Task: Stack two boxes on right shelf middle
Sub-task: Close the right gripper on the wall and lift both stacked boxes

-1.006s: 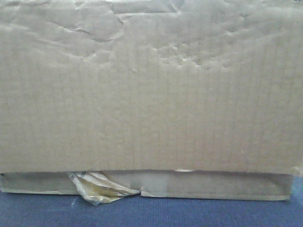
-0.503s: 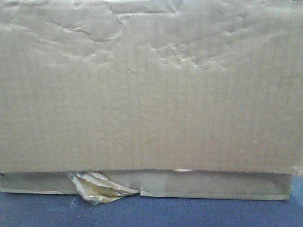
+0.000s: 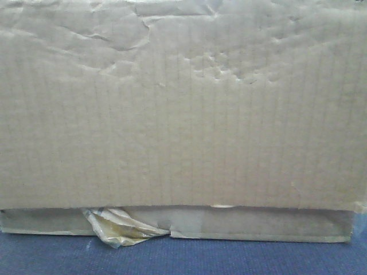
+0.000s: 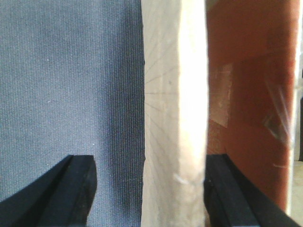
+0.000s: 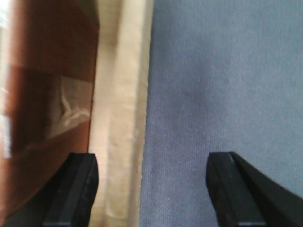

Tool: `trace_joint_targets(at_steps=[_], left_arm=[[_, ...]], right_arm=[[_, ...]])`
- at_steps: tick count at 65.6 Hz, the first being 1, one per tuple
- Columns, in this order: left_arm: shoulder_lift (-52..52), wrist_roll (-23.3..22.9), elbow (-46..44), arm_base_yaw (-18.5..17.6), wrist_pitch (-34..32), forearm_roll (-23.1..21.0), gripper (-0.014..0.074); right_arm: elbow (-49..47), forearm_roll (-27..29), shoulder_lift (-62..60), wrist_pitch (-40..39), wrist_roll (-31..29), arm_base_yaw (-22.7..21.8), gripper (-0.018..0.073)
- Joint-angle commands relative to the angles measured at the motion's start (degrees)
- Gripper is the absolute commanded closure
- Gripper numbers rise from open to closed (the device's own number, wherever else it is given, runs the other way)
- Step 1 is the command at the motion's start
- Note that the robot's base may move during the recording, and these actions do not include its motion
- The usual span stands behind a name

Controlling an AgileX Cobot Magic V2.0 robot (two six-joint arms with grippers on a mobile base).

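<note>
A brown cardboard box (image 3: 183,114) fills the front view, creased along its top. A lower cardboard band (image 3: 258,223) beneath it carries a yellowish tape scrap (image 3: 123,227); I cannot tell whether that band is a separate box. My left gripper (image 4: 150,191) is open and straddles a pale cardboard wall (image 4: 175,118), one finger (image 4: 227,194) on the brown inner side, the other over blue fabric. My right gripper (image 5: 151,189) is open too, straddling a cardboard wall (image 5: 123,132) with its left finger (image 5: 75,189) on the brown inner side. The right shelf is out of view.
Blue woven fabric (image 3: 229,258) lies under the cardboard, and shows beside the walls as fabric (image 4: 71,85) in the left wrist view and fabric (image 5: 222,85) in the right wrist view. The cardboard blocks everything beyond it in the front view.
</note>
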Motion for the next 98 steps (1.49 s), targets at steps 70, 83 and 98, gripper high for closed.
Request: trace_joint_targets(at_steps=[70,83,98], left_arm=[[-0.30,-12.61,0.06,-6.69,-0.19,13.61,0.0708],[-1.04,-12.59,-2.02,-5.99,-1.03,12.79,0.0708],[-1.04,-12.48,-8.50,-2.61,-6.64,12.99,0.0708]], right_arm=[[-0.98,-9.56,-0.86,-0.18,3.11,3.03,0.0718],[-4.02,-10.87,-0.86,-3.77,3.11,4.00,0.0718],[-9.31,-14.05,-0.86,-11.04,3.25,4.00,0.0718]])
